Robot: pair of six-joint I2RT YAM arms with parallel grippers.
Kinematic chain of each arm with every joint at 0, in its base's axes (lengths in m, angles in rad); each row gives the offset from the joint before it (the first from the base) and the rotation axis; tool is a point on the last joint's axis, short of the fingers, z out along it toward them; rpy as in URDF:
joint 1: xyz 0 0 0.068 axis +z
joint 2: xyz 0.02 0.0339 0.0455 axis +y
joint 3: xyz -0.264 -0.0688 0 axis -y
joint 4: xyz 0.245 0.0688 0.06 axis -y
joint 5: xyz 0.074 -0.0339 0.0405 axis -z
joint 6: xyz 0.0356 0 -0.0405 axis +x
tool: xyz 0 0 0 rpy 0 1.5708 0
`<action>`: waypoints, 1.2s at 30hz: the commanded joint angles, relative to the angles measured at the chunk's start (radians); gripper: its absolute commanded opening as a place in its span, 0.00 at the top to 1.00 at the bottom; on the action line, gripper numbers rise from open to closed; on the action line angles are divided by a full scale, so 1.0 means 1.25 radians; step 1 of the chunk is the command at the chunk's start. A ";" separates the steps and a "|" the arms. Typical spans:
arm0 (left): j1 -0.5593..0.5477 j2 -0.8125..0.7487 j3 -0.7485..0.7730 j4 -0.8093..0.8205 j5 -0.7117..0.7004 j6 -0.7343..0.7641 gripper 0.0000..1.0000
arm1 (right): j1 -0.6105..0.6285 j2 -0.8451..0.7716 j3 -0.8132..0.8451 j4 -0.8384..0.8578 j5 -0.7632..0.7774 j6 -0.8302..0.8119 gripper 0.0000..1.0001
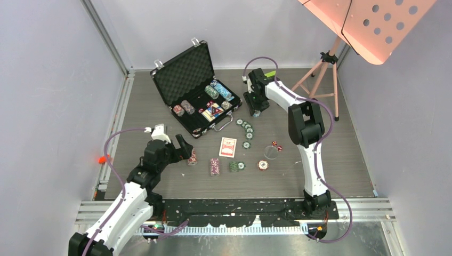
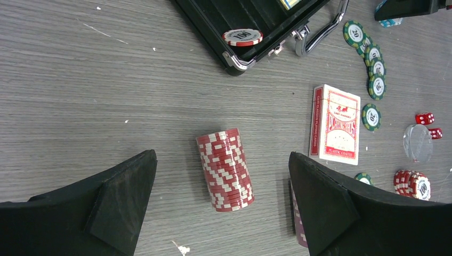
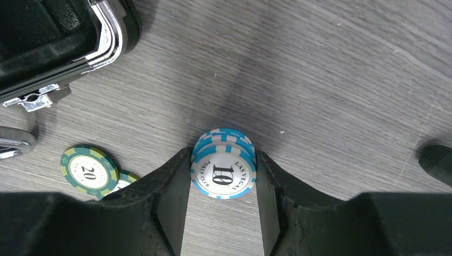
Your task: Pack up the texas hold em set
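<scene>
Purple chips (image 2: 297, 220) mostly behind left jaws

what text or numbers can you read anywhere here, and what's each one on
"10", "LAS VEGAS", "POKER CLUB": blue chip between the right gripper fingers.
"20": green chip beside it; also on the row of green chips in the left wrist view.
"100": red chip in the case; also on the red chip stack.
"PLASTIC COATED": card box; its other print is too blurred.
Top view: all too small to read.
</scene>
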 commanded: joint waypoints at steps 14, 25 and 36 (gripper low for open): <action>-0.003 -0.017 -0.006 0.026 -0.016 0.001 0.02 | 0.026 -0.052 -0.063 0.024 0.082 0.052 0.81; -0.003 -0.027 -0.006 0.019 -0.019 0.001 0.02 | 0.022 -0.075 -0.042 0.028 0.026 0.098 0.82; -0.003 -0.027 -0.008 0.019 -0.023 0.000 0.02 | 0.021 -0.100 -0.023 0.003 0.039 0.104 0.82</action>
